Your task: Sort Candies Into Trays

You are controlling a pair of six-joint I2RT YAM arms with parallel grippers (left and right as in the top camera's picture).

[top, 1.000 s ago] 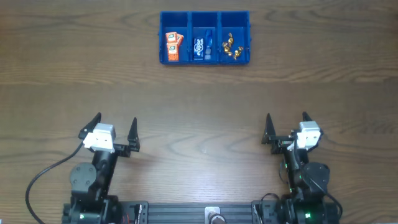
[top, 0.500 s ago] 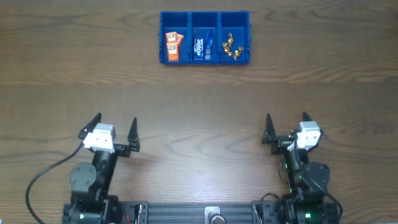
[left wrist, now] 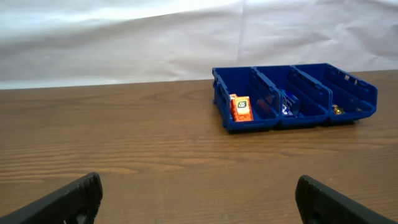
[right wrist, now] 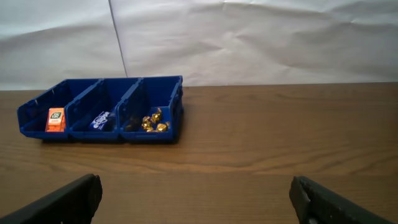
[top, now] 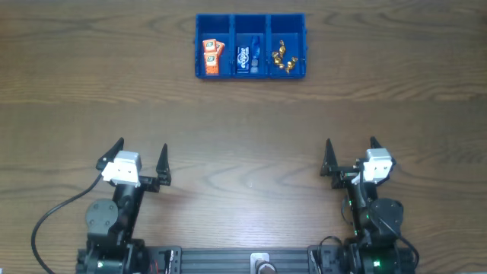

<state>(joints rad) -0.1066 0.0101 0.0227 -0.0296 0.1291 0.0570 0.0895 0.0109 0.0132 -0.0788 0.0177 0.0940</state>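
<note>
A blue three-compartment tray (top: 251, 19) sits at the far middle of the wooden table. Its left compartment holds orange candy packets (top: 212, 55), the middle one a blue wrapped candy (top: 244, 58), the right one several gold-wrapped candies (top: 281, 56). The tray (left wrist: 249, 121) shows far ahead in the left wrist view and the tray (right wrist: 174, 99) in the right wrist view too. My left gripper (top: 141, 159) stands open near the front left, far from the tray, with nothing between its fingers. My right gripper (top: 350, 154) stands open at the front right, also holding nothing.
Bare wood-grain tabletop (top: 251, 129) stretches between the grippers and the tray. A white backdrop (right wrist: 249, 37) rises behind the table's far edge. A black cable (top: 53, 217) loops beside the left arm's base.
</note>
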